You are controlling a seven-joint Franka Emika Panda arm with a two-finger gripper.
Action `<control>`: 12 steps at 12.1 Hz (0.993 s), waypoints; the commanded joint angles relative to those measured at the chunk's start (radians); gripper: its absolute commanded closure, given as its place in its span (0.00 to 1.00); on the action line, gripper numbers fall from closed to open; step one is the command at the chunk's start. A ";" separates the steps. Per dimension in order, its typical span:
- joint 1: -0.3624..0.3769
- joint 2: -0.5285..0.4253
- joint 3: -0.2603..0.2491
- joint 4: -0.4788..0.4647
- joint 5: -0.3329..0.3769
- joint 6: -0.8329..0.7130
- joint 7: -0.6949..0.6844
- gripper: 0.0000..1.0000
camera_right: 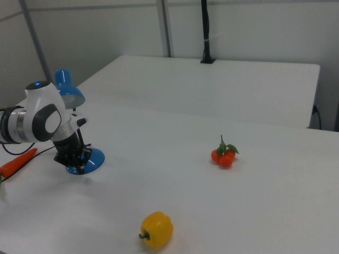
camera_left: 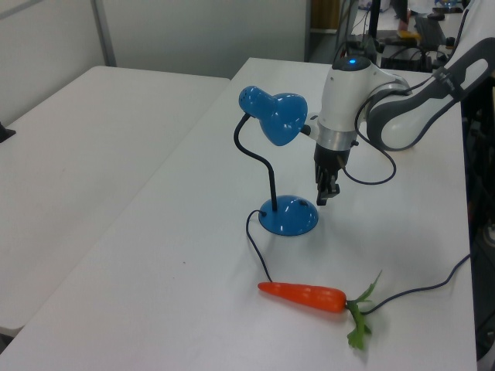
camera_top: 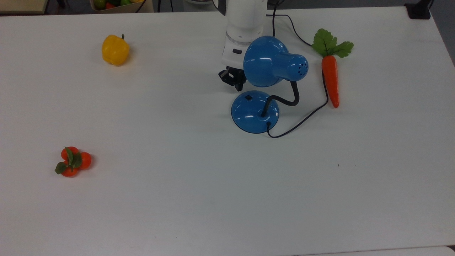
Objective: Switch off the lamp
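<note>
White tabletop [camera_top: 199,199] carries the blue lamp [camera_top: 254,111] approx. centre-right in the top view, carrot [camera_top: 330,80] at its 3 o'clock, yellow pepper [camera_top: 114,49] far off at 10, tomato cluster [camera_top: 72,161] at 8. Bin [camera_top: 117,5] at the top edge holds green and red produce. Arm reaches down w/ tool [camera_left: 326,195] just above and beside the base, apart from it; fingers look pressed together.

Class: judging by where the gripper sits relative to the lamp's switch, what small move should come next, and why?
Probably retreat upward, clear of the lamp. The gripper hangs off the base, the switch is uncovered, and the shade shows no glow, so pressing seems done.
</note>
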 commanded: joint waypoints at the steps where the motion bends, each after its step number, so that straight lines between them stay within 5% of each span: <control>1: -0.040 -0.028 0.004 0.077 -0.001 -0.196 0.119 1.00; 5: -0.114 -0.065 -0.002 0.233 -0.011 -0.508 0.152 1.00; 12: -0.240 -0.143 -0.004 0.514 -0.009 -0.820 0.152 1.00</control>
